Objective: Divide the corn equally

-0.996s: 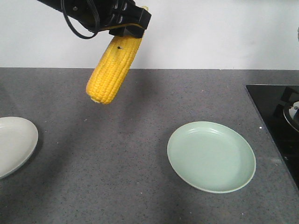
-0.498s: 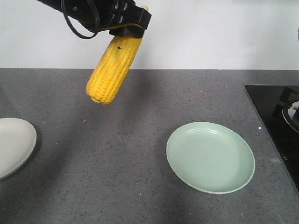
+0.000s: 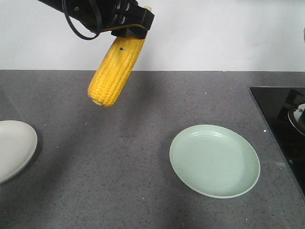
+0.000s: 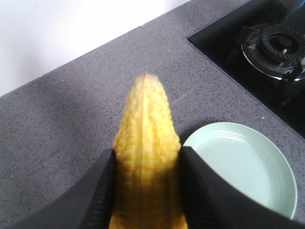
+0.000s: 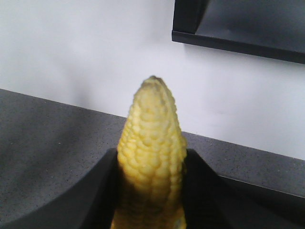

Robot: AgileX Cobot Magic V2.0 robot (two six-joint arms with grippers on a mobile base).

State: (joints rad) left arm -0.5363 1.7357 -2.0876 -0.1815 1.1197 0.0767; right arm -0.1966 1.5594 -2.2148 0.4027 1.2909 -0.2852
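The carry step appears under way: the left end effector clamps one corn cob high above the bench, and the right end effector grips a second cob near the wall, so next each probably needs lowering onto its own plate, the green plate or the white plate.

Grey speckled countertop, black gas hob at right, white wall

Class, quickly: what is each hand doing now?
Left hand: closed on a corn cob.
Right hand: closed on another corn cob.
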